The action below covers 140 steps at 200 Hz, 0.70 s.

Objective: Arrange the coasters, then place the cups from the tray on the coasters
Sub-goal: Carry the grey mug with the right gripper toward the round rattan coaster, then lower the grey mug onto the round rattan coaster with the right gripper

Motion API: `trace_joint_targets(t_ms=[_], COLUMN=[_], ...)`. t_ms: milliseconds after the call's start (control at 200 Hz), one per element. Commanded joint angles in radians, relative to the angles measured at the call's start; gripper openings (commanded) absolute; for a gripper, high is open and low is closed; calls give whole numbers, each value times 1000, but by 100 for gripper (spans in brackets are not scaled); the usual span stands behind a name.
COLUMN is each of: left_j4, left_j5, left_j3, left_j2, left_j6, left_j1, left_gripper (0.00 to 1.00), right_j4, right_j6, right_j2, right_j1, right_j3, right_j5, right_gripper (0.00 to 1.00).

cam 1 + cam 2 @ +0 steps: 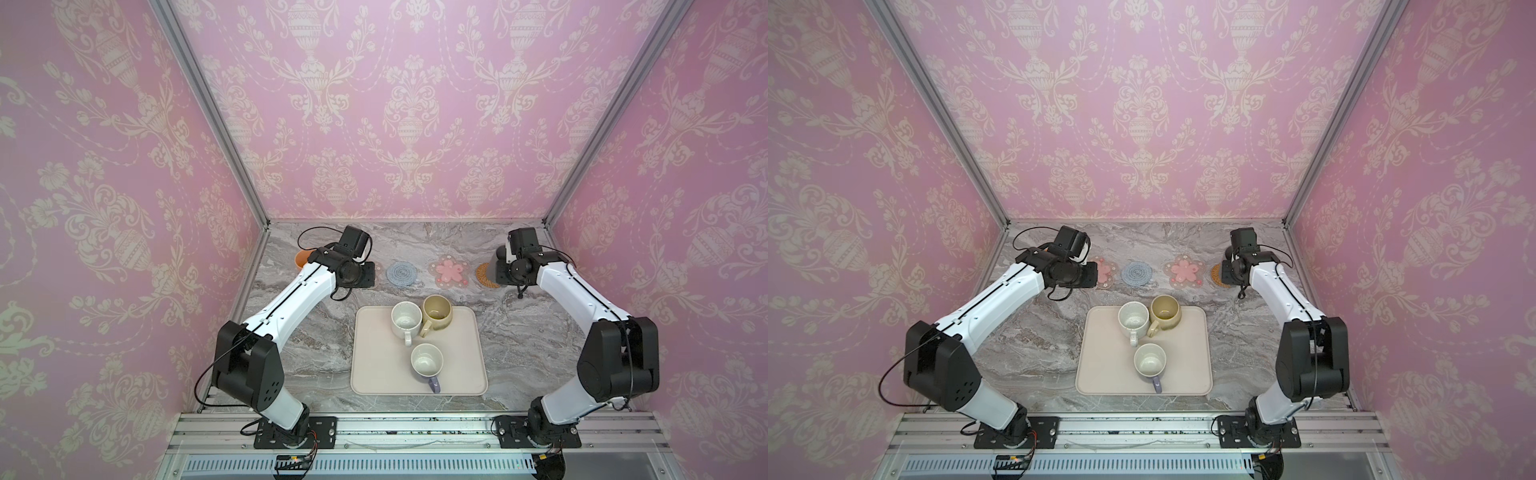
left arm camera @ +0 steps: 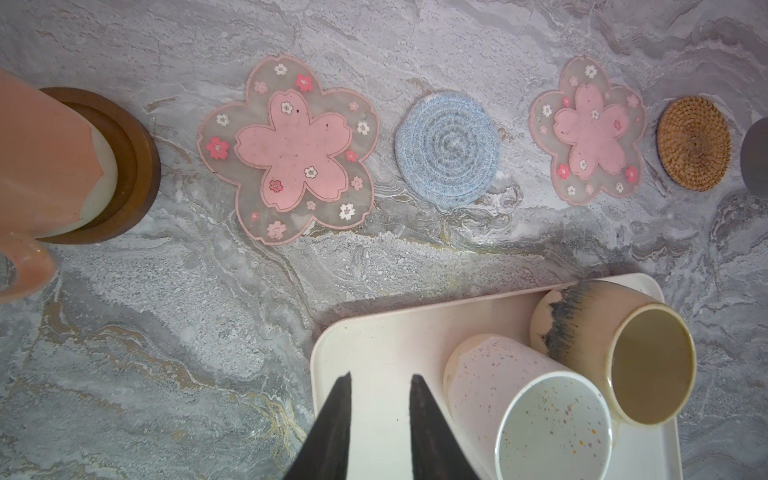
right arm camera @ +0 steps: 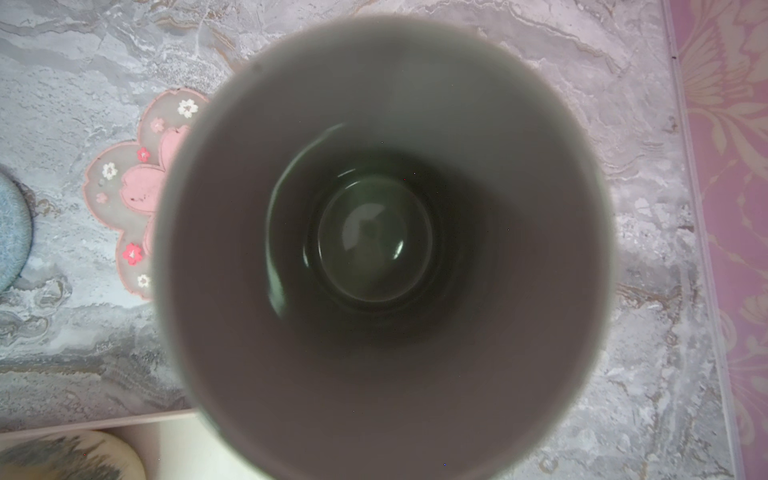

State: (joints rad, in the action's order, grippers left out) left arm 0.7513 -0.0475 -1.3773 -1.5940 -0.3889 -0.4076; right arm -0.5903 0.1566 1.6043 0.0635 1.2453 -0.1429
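Along the back of the table lie the coasters: dark brown [image 2: 141,174], pink flower [image 2: 291,153], blue crocheted [image 2: 446,149], a second pink flower [image 2: 590,133] and rattan [image 2: 693,143]. The orange-peach cup [image 2: 45,158] stands on the dark brown one. On the tray [image 1: 374,374] remain the speckled white cup [image 1: 405,320], the beige-yellow cup [image 1: 436,311] and the lavender cup [image 1: 427,360]. My left gripper [image 2: 380,378] is open and holds nothing, up by the left flower coaster. My right gripper [image 1: 505,270] holds the dark grey cup [image 3: 374,232] at the rattan coaster [image 1: 484,275]; the cup hides its jaws.
Pink patterned walls close in the marble table [image 1: 519,332] at the back and on both sides. The right wall's foot [image 3: 681,166] runs close by the grey cup. Both arm bases sit on the front rail.
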Motion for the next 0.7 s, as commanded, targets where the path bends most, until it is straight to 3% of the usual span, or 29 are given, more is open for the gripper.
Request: trace_joint_targets(t_ms=[0,696], left_j4=[25,23], left_j5=[-23,-45], left_j3=[-48,-130], left_j2=[-31,-140], left_j6=[27,13], left_j1=[10,18], left_gripper=[28,27], right_j4=[77,106], right_j6=[-34,-160], right_j2=[23,149], right_j1=[-5,-17], right_j3=[72,123], right_j5=[17,12], right_gripper=[0,0])
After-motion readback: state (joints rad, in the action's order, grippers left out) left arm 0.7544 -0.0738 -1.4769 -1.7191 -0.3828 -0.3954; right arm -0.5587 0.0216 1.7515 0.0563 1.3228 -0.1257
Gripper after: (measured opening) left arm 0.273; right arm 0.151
